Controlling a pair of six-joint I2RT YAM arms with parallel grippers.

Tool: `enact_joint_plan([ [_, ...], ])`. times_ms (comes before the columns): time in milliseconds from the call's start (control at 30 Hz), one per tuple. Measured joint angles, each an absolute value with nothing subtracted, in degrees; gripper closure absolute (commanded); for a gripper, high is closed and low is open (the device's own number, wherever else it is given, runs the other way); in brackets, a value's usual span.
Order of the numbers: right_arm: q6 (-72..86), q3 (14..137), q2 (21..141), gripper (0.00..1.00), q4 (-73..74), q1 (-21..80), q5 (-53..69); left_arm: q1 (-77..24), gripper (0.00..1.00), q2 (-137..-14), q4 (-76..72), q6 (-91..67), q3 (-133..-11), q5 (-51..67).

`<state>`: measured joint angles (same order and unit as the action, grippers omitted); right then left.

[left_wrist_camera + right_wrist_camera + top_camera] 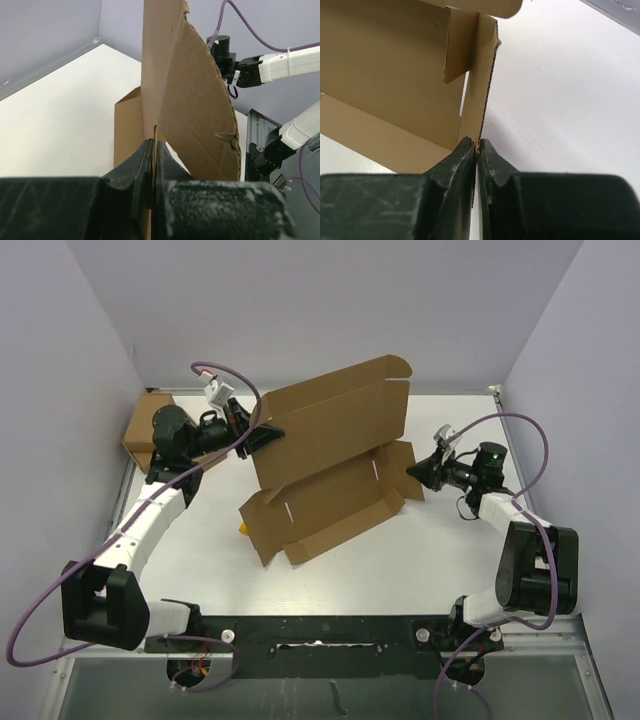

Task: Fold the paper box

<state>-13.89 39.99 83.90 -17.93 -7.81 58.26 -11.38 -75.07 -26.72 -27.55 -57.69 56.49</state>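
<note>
Left jaws squeezed tight on the raised panel of the paper box [330, 425], right jaws pinching its side flap. A small brown box [140, 428] sits behind the left jaws.

Matt brown corrugated-cardboard paper box [335, 445]; smooth white table [200, 550]

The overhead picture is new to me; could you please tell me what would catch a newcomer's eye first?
The big brown paper box stands half folded in the middle of the table, its back panel raised. The left gripper pinches that panel's left edge, and the right gripper pinches a flap at the box's right end. A smaller brown box sits in the far left corner.
</note>
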Motion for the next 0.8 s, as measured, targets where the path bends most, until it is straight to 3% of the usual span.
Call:
enact_joint_plan([
  [800,-25.7,46.4,83.6,0.7,1.4,-7.3,57.8,-14.8,1.0,-74.8,-22.3,-21.7,-57.6,56.6],
])
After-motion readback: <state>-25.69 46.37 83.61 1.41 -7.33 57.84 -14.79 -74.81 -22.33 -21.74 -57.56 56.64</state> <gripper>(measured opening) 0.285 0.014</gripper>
